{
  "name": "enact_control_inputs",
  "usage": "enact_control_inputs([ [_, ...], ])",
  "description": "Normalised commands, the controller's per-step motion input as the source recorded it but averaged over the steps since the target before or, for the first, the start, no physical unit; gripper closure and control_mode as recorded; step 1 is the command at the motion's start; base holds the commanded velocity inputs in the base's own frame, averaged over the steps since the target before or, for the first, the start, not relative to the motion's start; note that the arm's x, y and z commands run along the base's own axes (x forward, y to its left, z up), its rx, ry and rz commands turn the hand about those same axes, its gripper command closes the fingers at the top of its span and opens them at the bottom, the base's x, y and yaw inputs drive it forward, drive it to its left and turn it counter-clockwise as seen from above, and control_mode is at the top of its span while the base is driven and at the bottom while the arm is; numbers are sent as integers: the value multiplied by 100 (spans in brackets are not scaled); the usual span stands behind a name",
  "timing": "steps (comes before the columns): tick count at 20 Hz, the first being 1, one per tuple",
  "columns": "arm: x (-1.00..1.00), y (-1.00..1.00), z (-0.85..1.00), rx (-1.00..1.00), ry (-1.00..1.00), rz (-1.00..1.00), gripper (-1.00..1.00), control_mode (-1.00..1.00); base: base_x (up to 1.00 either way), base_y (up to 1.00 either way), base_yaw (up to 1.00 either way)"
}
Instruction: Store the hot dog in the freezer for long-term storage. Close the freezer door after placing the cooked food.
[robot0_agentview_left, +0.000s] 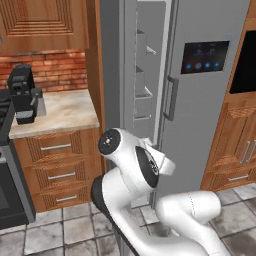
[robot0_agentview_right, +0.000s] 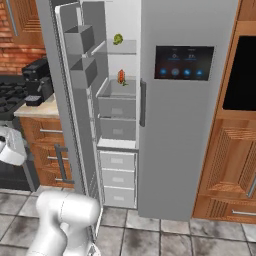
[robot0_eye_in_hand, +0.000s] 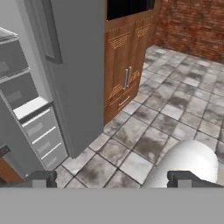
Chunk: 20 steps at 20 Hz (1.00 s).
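Freezer (robot0_agentview_right: 117, 107) stands open above mottled grey floor tiles (robot0_eye_in_hand: 157, 127).

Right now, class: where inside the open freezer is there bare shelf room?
The pale grey shelf is bare right of the small green round food. The shelf below is tighter around the red-orange hot dog.
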Motion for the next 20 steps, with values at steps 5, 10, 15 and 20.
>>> enact_control_inputs([
  [5,54,46,28,-15,-5,-20,-100,-100,0,0,0],
  [10,75,-15,0,-2,3,-14,-100,-100,0,0,0],
  [15,43,-18,0,0,12,-14,-100,-100,0,0,0],
  [20,21,-10,0,0,8,-7,-100,-100,0,0,0],
])
